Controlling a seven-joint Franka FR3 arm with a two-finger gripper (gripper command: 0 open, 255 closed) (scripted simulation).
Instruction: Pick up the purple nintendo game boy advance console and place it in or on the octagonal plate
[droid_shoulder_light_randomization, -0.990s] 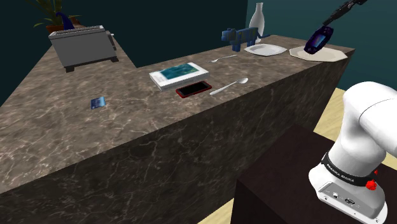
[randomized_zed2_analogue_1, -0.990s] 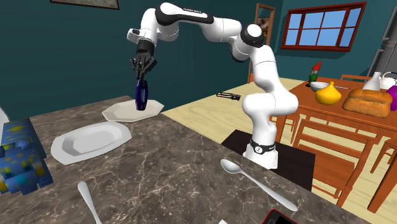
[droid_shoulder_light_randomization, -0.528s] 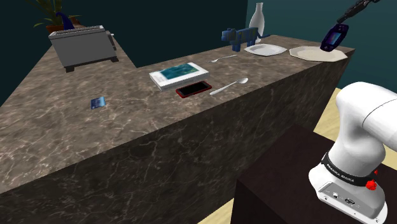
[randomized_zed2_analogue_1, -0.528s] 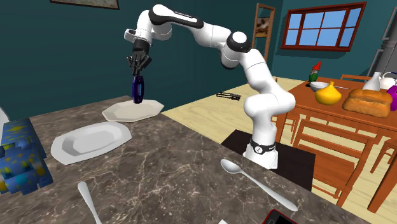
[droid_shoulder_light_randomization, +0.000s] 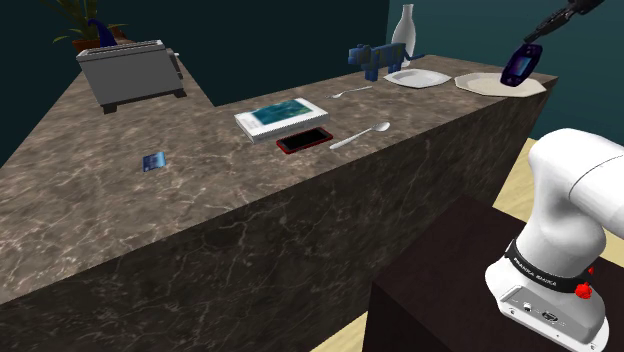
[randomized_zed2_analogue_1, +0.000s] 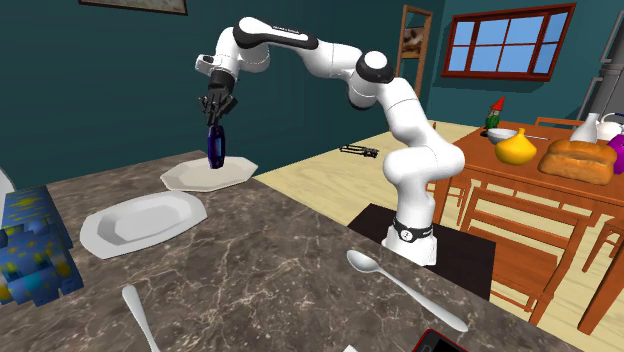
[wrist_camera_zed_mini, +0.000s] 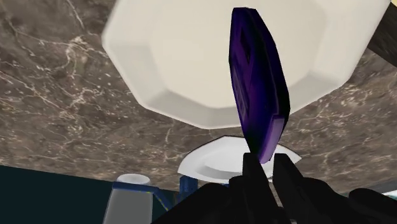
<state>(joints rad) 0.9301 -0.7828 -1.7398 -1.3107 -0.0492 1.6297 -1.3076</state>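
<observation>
In the shoulder view the black claw (droid_shoulder_light_randomization: 534, 40) is clamped on the top end of the dark purple, oblong Game Boy Advance console (droid_shoulder_light_randomization: 518, 66). The console hangs tilted beneath it, over the white octagonal plate (droid_shoulder_light_randomization: 487, 85) on the brown marbled surface (droid_shoulder_light_randomization: 200, 200). White lettering on the black band (droid_shoulder_light_randomization: 545, 270) at the arm's base is too small to read.

In the second exterior view the console (randomized_zed2_analogue_1: 214, 147) hangs upright straight below the claw (randomized_zed2_analogue_1: 213, 120), over the octagonal plate (randomized_zed2_analogue_1: 195, 178). A second white plate (randomized_zed2_analogue_1: 142, 222) lies beside that one.

In the wrist view both fingers (wrist_camera_zed_mini: 254, 170) pinch the console's (wrist_camera_zed_mini: 257, 83) near end. It stands edge-on, reaching away from the claw (wrist_camera_zed_mini: 268, 167) across the octagonal plate (wrist_camera_zed_mini: 184, 57). No writing can be read on its casing.
</observation>
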